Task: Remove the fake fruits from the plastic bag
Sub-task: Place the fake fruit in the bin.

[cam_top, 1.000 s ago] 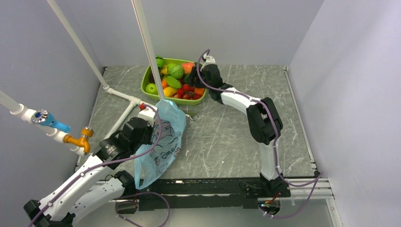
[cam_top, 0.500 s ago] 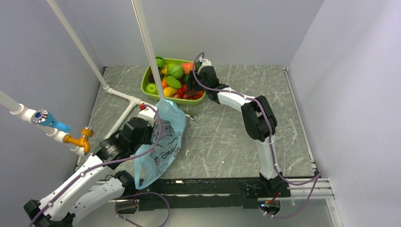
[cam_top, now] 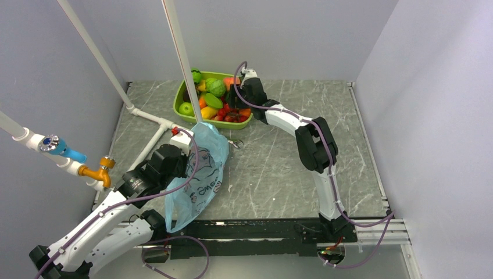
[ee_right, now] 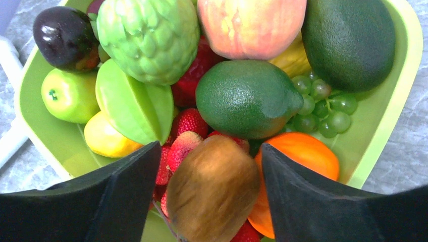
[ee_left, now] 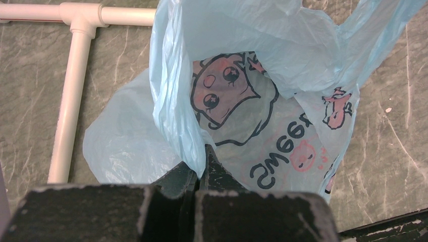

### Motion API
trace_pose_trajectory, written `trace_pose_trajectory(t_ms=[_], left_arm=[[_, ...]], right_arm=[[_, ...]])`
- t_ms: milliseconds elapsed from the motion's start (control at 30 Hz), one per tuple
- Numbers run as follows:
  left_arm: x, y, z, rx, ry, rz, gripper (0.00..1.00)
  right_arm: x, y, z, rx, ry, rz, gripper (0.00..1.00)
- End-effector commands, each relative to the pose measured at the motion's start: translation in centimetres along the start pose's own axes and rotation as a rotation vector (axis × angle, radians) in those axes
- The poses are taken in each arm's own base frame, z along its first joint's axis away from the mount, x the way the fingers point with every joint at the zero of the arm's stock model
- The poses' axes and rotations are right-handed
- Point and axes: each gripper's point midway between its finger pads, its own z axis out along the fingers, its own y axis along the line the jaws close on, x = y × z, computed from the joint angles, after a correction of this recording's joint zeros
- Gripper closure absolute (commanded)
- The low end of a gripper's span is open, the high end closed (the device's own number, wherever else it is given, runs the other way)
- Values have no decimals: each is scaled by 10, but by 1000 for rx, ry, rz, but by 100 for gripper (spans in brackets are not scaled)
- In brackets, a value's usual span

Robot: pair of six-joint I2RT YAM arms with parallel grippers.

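Right wrist view: right fingers [ee_right: 116,201] are spread wide over the lime-green tray [ee_right: 404,75], flanking a brown kiwi [ee_right: 212,189] that lies on the tray's fruit heap. There's a slim gap on one side; the other is too tight to call contact. Left fingers [ee_left: 214,174] are clamped on a fold of the light blue plastic bag [ee_left: 242,50], just off the tray's near side on the counter [ee_left: 383,151]. Bag contents unreadable through the film.

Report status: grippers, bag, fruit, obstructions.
Left gripper shut on light blue crinkly plastic bag. Right gripper open astride brown oval plastic kiwi resting in lime-green rigid tray. White plastic pipe beside bag.
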Motion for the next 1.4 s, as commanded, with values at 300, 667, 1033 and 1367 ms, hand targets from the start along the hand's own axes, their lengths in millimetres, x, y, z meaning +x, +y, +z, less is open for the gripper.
trace_pose_trajectory(t_ms=[300,667,1033,1367], left_arm=[[-17,0,-6,4,-46,-24,100],[-12,-17,2,79,-5,5,100],[-6,-42,8,206,34,37,100],[-5,-44,9,218,46,44,100]], right_arm=[[-35,13,-14,3,-68,-44,11],[-51,14,-57,16,-117,-21,7],[-32,20,-118,-65,-89,-29,1],[59,81,-206,-534,22,10,1]])
